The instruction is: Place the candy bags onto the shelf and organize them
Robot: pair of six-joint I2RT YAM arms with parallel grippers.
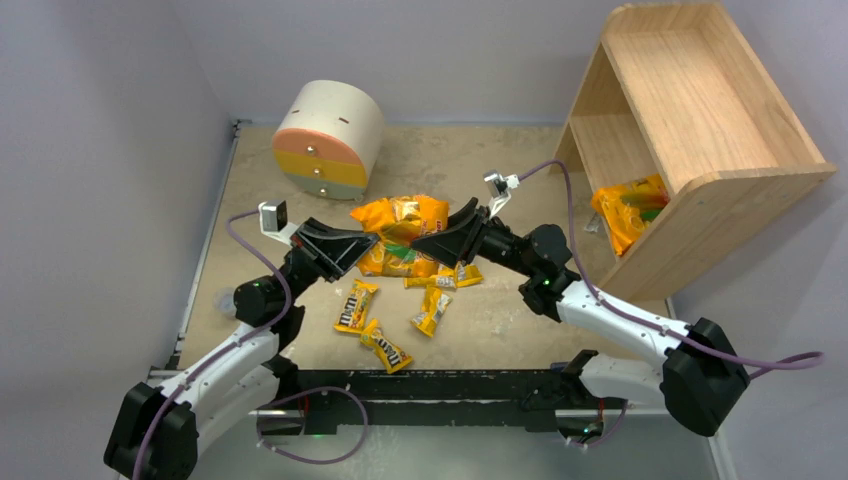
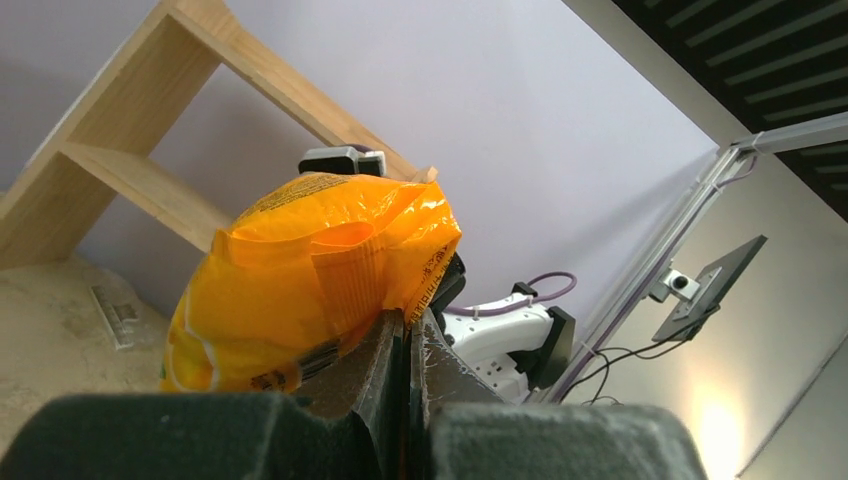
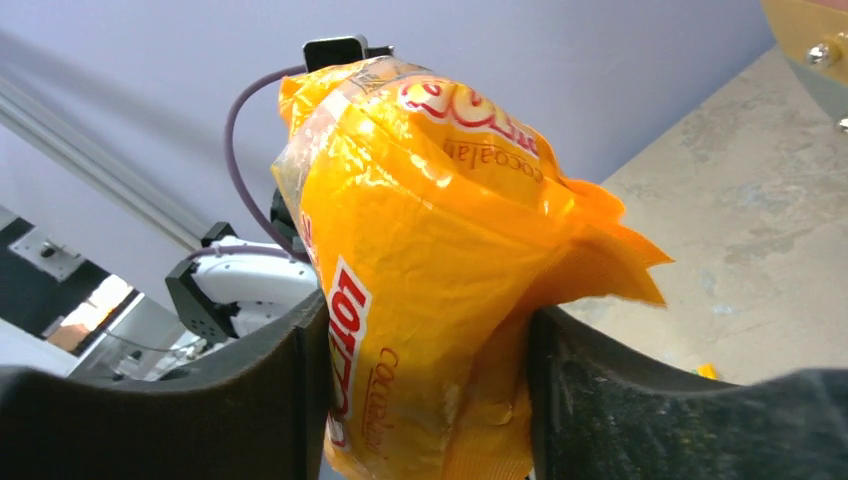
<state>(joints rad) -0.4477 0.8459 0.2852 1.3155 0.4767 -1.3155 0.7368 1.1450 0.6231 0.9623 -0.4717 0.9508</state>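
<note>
A glossy orange candy bag (image 1: pixel 400 228) is raised over the middle of the table, caught between both grippers. My left gripper (image 1: pixel 368 246) is shut on its crimped edge (image 2: pixel 420 290), fingertips pressed together (image 2: pixel 410 318). My right gripper (image 1: pixel 426 240) comes in from the right, and the bag's body (image 3: pixel 430 230) fills the gap between its fingers (image 3: pixel 428 310), touching both pads. A second orange bag (image 1: pixel 628 210) lies in the lower tier of the light wooden shelf (image 1: pixel 700 100). Several small yellow M&M's packets (image 1: pixel 355 305) lie on the table below the held bag.
A round cream cabinet (image 1: pixel 328 140) with orange, yellow and green drawers stands at the back left. The shelf stands tilted at the back right, open towards the table. A black rail (image 1: pixel 420 385) runs along the near edge between the arm bases.
</note>
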